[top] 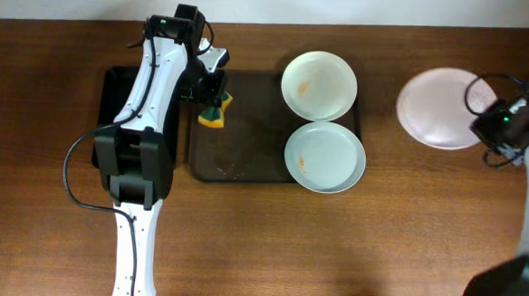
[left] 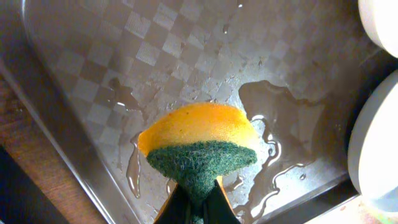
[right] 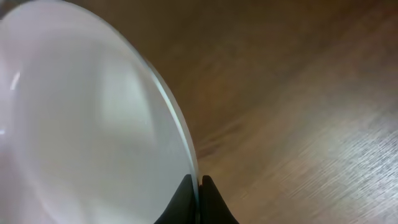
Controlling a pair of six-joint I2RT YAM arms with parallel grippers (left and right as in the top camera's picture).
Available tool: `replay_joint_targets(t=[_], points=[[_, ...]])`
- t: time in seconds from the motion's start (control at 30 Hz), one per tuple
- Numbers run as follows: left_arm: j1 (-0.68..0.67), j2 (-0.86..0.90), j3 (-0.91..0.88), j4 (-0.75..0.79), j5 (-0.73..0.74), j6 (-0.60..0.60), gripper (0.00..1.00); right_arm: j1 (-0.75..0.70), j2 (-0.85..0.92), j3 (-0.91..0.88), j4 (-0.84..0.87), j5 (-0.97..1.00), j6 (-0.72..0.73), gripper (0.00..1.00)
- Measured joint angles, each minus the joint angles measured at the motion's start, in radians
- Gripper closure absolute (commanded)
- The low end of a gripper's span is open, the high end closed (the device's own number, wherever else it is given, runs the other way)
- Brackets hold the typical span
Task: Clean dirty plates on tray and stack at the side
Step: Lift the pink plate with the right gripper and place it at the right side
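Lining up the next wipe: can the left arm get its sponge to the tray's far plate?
Probably yes. Only bare tray lies between the left gripper's sponge and the far plate; the right gripper is off to the side, holding the third plate.

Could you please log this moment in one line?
left gripper: sponge, over tray; right gripper: white plate rim, off tray; tray: two smeared plates

A white plate (top: 318, 85) and a grey plate (top: 325, 157) fill the tray's (top: 246, 152) right end, far and near. Its left and middle lie open, except the sponge (top: 215, 112) far left. A bare table (top: 383, 91) strip parts them from the third plate (top: 434, 107), right.
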Motion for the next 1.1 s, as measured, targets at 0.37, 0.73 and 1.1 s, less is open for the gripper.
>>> replay_joint_targets(t=[0.37, 0.73, 1.1], points=[[0.000, 0.000, 0.000, 0.014, 0.000, 0.000, 0.99, -0.067, 0.333, -0.011, 0.212, -0.089, 0.002, 0.96], [0.000, 0.000, 0.000, 0.015, 0.000, 0.000, 0.99, -0.067, 0.419, -0.011, 0.284, -0.090, 0.002, 0.71], [0.000, 0.000, 0.000, 0.015, 0.000, 0.000, 0.99, -0.066, 0.407, -0.011, 0.143, -0.137, -0.008, 0.42]])
